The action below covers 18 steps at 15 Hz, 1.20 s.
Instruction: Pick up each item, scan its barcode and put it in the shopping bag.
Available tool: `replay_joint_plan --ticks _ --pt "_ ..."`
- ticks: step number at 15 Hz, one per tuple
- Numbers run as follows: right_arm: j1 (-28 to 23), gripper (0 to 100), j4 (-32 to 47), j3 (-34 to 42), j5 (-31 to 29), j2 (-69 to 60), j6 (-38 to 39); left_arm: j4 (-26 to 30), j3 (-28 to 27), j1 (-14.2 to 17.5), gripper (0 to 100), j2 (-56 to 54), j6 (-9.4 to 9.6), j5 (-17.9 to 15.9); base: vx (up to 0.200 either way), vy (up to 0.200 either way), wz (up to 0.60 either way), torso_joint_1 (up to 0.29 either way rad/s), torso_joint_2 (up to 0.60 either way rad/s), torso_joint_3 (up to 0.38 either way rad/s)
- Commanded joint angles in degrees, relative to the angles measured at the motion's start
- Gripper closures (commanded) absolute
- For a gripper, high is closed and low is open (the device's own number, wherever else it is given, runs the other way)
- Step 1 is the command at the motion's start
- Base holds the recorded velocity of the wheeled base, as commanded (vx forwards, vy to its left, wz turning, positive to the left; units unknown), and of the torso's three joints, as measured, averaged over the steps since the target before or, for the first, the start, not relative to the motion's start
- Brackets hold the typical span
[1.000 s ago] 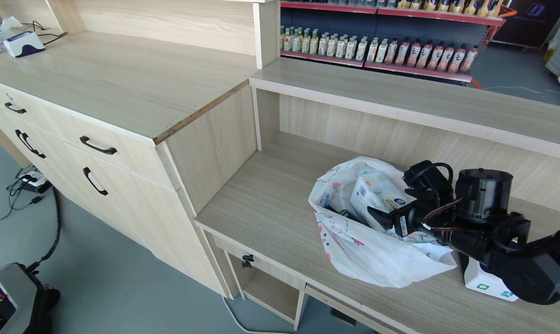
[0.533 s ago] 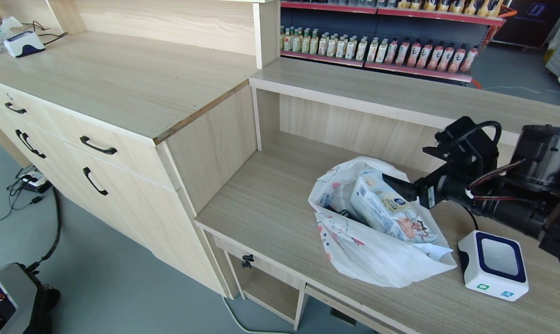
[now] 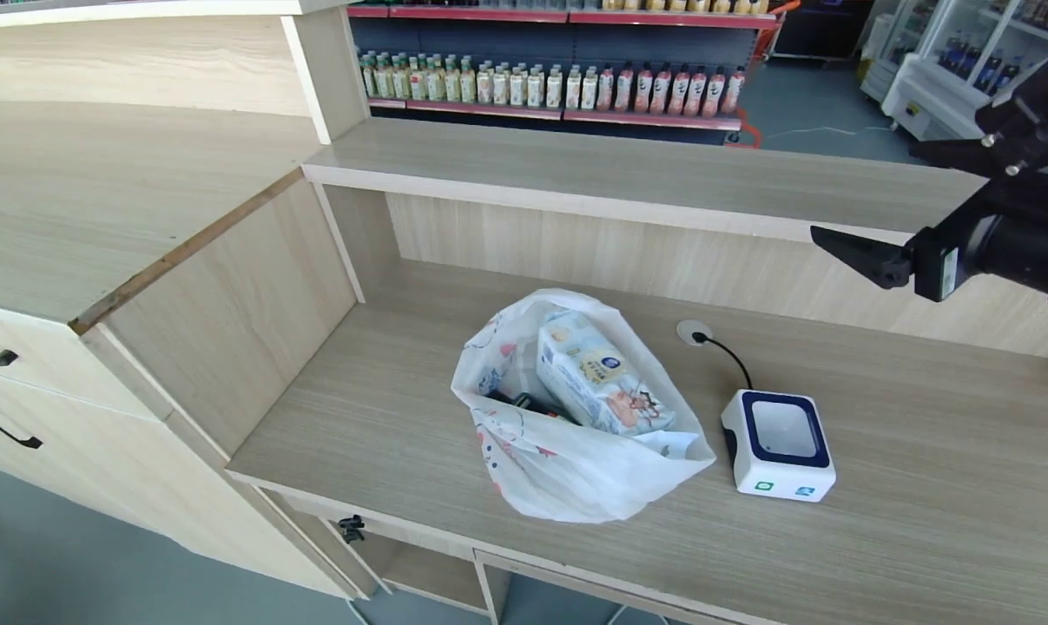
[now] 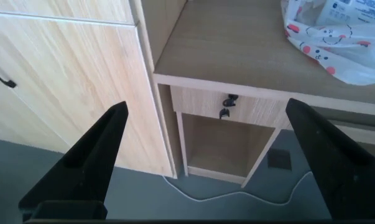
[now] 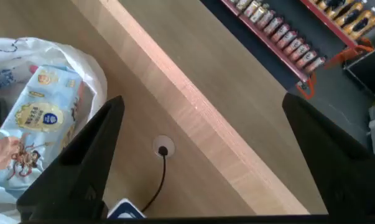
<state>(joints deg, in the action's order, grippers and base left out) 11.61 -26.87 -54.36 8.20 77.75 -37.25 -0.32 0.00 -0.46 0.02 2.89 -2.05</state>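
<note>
The wooden bench carries everything the task needs. The white, patterned shopping bag is set on it towards the front edge, with its mouth open upward. The barcode scanner is placed just beside the bag on the robot's right, window up, and its cable is led to a hole at the back of the bench. A pale blue soft pack is seen lying inside the bag, propped at a slant. A dark item is partly hidden beside it, and what it is cannot be told.

The right gripper is held high over the back ledge, well apart from the bag and the scanner. Its fingers are spread wide and nothing is held between them. The left gripper is held high in front of the bench, above its front edge. Its fingers are likewise spread wide and empty.

The step in hand is judged to be the gap after a bagging: the pack is stowed and both grippers are free. Whether more items are left cannot be told. For the next move, a fresh item would have to be found and gripped. Its barcode would then be turned to the scanner window before it is lowered into the open bag.
</note>
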Motion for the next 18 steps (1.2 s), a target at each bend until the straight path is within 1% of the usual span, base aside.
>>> replay_joint_plan --ticks 1,2,3,4,5,6,7,8,9,10,12,13,14,15,17,18 --pt "0.17 0 9.64 -5.23 -3.90 -7.97 0.52 -0.03 0.00 0.02 0 -0.02 -0.08 -0.06 0.000 0.000 -0.60 0.002 0.01 0.002" --pt "-0.62 0 14.83 -6.20 -6.36 -10.43 3.50 -0.03 0.00 0.02 0 -0.02 0.01 -0.06 0.000 0.000 -0.60 0.012 0.00 0.002" --pt "-3.26 0 19.13 -7.08 -9.52 -12.01 6.67 -0.03 0.00 0.02 0 -0.02 -0.08 0.03 0.000 0.000 -0.60 0.002 0.00 0.002" --pt "-7.39 0 23.70 -6.90 -11.81 -13.86 9.92 -0.03 0.00 0.02 0 -0.02 0.01 -0.06 0.000 0.000 -0.60 0.002 0.00 0.002" --pt "-12.66 0 29.07 -3.91 -11.90 -17.63 14.49 -0.03 0.00 0.02 0 -0.02 -0.08 -0.06 0.000 0.000 0.00 0.000 0.00 0.000" --pt "-17.93 0 31.26 0.74 -11.98 -21.68 16.51 -0.03 0.00 0.02 0 -0.02 0.01 0.03 0.000 0.000 0.00 0.000 0.00 0.000" --pt "-22.59 0 31.35 6.19 -11.90 -25.72 19.85 -0.03 0.00 0.02 0 -0.02 -0.08 -0.06 0.000 0.000 0.00 0.000 0.00 0.000" --pt "-23.91 0 31.17 9.09 -11.81 -27.83 22.49 -0.03 0.00 0.02 0 -0.02 -0.08 -0.06 0.000 0.000 0.00 0.000 0.00 0.000" --pt "-23.91 0 31.44 19.55 -11.98 -36.62 26.53 -0.03 0.00 0.02 0 -0.02 0.01 0.03 0.000 0.000 0.00 0.000 0.00 0.000" --pt "-21.45 0 31.00 25.71 -12.16 -41.45 26.71 -0.03 0.00 0.02 0 -0.02 -0.08 -0.06 0.000 0.000 0.00 0.000 0.00 0.000" --pt "-16.35 0 31.26 34.49 -12.07 -49.71 26.88 -0.03 0.00 0.02 0 -0.02 -0.08 -0.06 0.000 0.000 0.00 0.000 0.00 0.000" --pt "-13.80 0 32.23 35.64 -12.07 -52.00 26.97 -0.03 0.00 0.02 0 -0.02 -0.08 0.03 0.000 0.000 0.00 0.000 0.00 0.000" --pt "-12.92 0 34.60 37.04 -12.16 -54.11 27.23 -0.03 0.00 0.02 0 -0.02 -0.08 0.03 0.000 0.000 0.00 0.000 0.00 0.000" --pt "-13.45 0 32.58 41.70 -12.07 -56.92 27.15 -0.03 0.00 0.02 0 -0.02 -0.08 0.03 0.000 0.000 0.00 0.000 0.00 0.000" --pt "-14.86 0 21.77 54.36 -12.07 -63.86 26.80 -0.03 0.00 0.02 0 -0.02 -0.08 -0.06 0.000 0.000 0.00 0.000 0.00 0.000" --pt "-14.24 0 25.29 54.27 -12.25 -67.91 27.23 -0.03 0.00 0.02 0 -0.02 -0.08 0.03 0.000 0.000 0.00 0.000 0.00 0.000"
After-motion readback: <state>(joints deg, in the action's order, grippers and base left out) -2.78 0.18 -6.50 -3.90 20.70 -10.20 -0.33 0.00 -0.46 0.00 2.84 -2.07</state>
